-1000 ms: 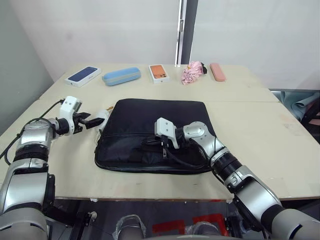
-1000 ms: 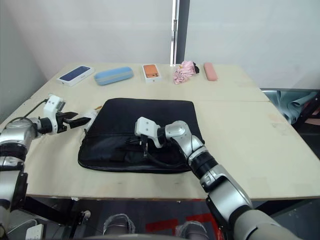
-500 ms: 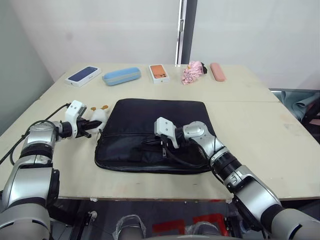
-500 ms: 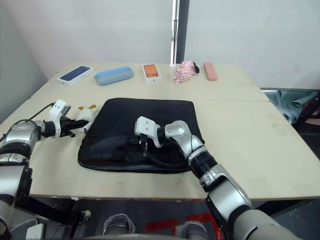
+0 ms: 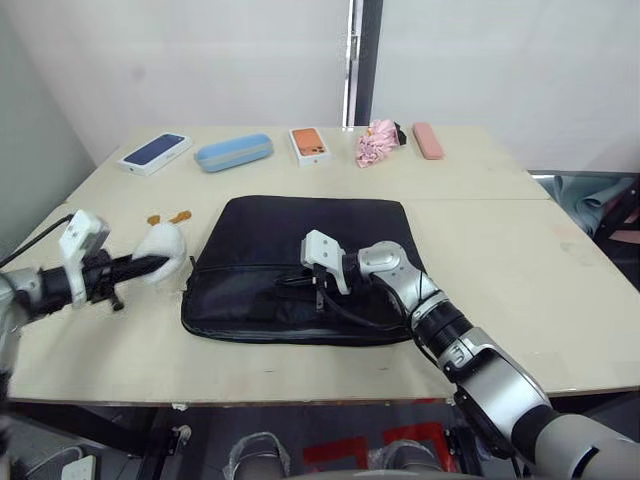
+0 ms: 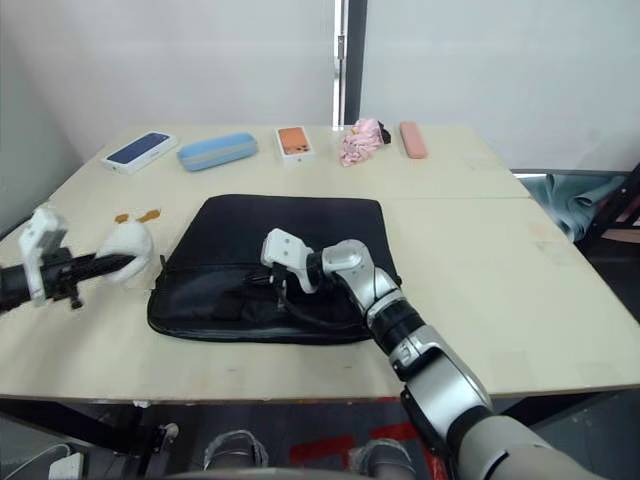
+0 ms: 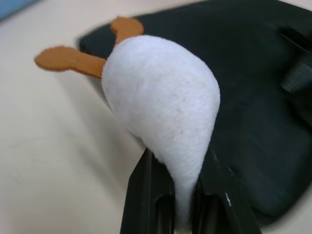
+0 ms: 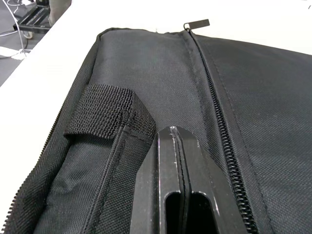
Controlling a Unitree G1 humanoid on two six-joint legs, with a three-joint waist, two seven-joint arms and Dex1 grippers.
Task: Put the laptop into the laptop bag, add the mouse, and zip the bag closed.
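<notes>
Laptop bag (image 5: 300, 265) zipping: left jaws clamping white plush charm (image 7: 161, 126), pulled further left of bag; right jaws pressed together on bag.

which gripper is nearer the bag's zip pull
Left. The right gripper lies shut on top of the bag, beside the zip line that leads to the pull. The left gripper is off the bag's left edge, shut on the white plush.

One laptop bag (image 5: 300, 265), one white plush charm (image 5: 162, 246), two phone boxes (image 5: 154, 152), two cases (image 5: 233, 152).
</notes>
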